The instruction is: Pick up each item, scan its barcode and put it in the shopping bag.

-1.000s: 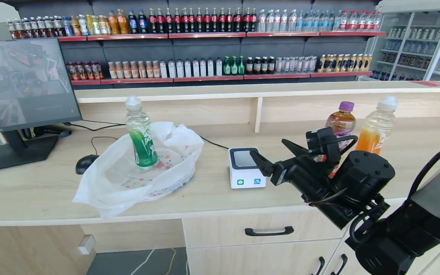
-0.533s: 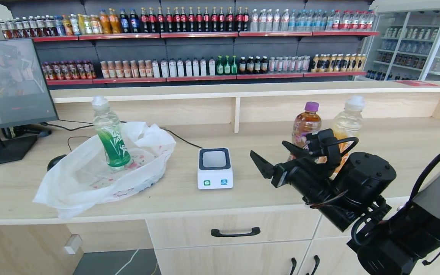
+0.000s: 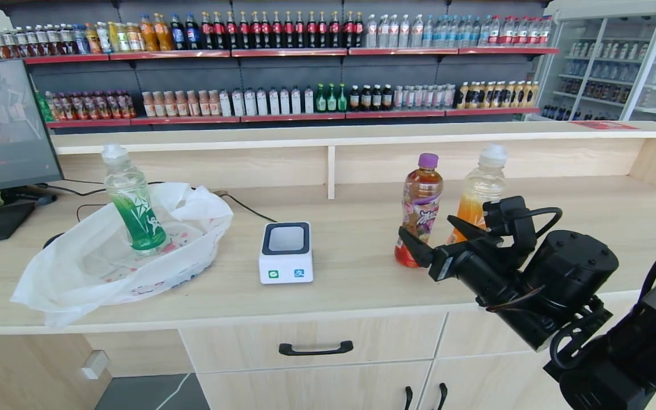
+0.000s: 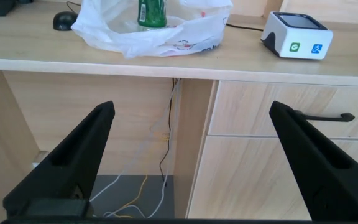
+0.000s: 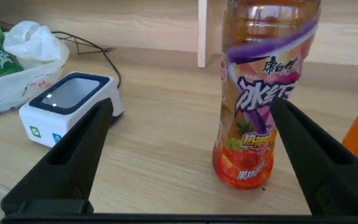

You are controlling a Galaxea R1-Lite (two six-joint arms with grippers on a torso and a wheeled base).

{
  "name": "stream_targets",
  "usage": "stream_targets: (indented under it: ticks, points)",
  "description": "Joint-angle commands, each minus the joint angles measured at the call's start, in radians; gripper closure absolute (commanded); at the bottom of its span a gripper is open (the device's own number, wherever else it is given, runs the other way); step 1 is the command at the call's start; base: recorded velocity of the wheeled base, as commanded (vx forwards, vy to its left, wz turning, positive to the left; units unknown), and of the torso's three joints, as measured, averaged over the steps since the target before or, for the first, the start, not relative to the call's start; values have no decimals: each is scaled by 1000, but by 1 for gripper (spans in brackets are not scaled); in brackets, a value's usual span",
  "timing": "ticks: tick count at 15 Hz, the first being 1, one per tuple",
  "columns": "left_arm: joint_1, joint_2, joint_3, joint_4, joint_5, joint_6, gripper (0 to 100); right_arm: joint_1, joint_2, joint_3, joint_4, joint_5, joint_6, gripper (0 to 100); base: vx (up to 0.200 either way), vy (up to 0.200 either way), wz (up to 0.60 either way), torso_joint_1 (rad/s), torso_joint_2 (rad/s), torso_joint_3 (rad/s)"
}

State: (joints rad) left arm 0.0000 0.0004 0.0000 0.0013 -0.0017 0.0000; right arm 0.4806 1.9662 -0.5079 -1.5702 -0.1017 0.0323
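On the desk [image 3: 356,267] we count one green bottle [image 3: 132,208], one purple-capped bottle [image 3: 420,208], one orange bottle [image 3: 483,177], one shopping bag [image 3: 60,279], one scanner [image 3: 286,254].

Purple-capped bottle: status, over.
Right tool open, facing purple-capped bottle, not gripping. Left tool open, below counter edge. Orange bottle close beside it. Green bottle stands in shopping bag.

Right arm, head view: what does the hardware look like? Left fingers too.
Right gripper: matte black, two tapered wedge fingers, a boxy black module on top with a black cable looping off it. Behind it a fat black cylindrical joint housing, thin reddish wires beneath. Left gripper: the same black tapered fingers, no markings visible.
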Motion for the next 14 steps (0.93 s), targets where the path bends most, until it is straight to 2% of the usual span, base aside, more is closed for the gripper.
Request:
stream_targets:
  ticks: [1,7,11,14]
  points:
    - [0,0,0,0,0,0,0,-4,-1,0,-1,-36,0,0,0,0,0,0,0,0]
    - [0,0,0,0,0,0,0,13,85,-77,-1,-131,0,0,0,0,0,0,0,0]
    - [0,0,0,0,0,0,0,13,119,-93,-1,-138,12,0,0,0,0,0,0,0]
    - [0,0,0,0,0,-2,0,18,172,-156,-1,-139,12,0,0,0,0,0,0,0]
